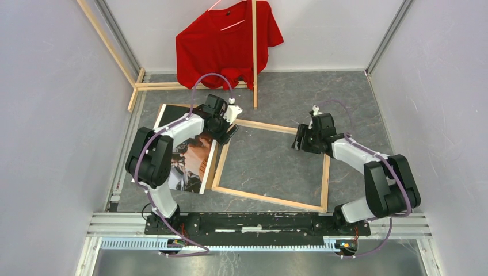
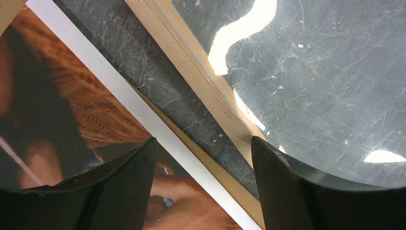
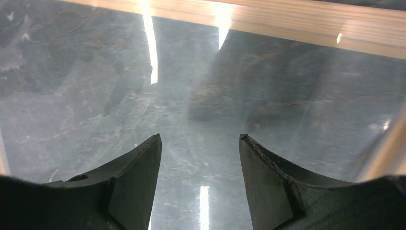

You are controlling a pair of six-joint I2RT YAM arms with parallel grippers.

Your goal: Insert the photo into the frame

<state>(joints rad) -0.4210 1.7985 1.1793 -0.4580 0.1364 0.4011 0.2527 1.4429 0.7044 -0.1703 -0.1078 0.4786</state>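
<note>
The photo point(image 1: 198, 158) lies face up at the table's left, partly under my left arm; in the left wrist view its orange and dark print point(image 2: 72, 96) has a white border. The frame point(image 1: 270, 198), pale wood side up, lies flat at the centre with a glossy pane inside it. My left gripper point(image 1: 228, 133) hangs open over the gap between the photo's right edge and the frame's left bar point(image 2: 201, 81), holding nothing point(image 2: 204, 139). My right gripper point(image 1: 298, 138) is open above the pane near the frame's upper right bar point(image 3: 287, 24), with nothing between its fingers point(image 3: 199, 136).
A brown cardboard sheet point(image 2: 233, 191) shows as a thin edge under the photo. A red T-shirt point(image 1: 227, 43) hangs at the back on a rack of pale wooden poles point(image 1: 254, 57). Grey walls close in on the left and right sides.
</note>
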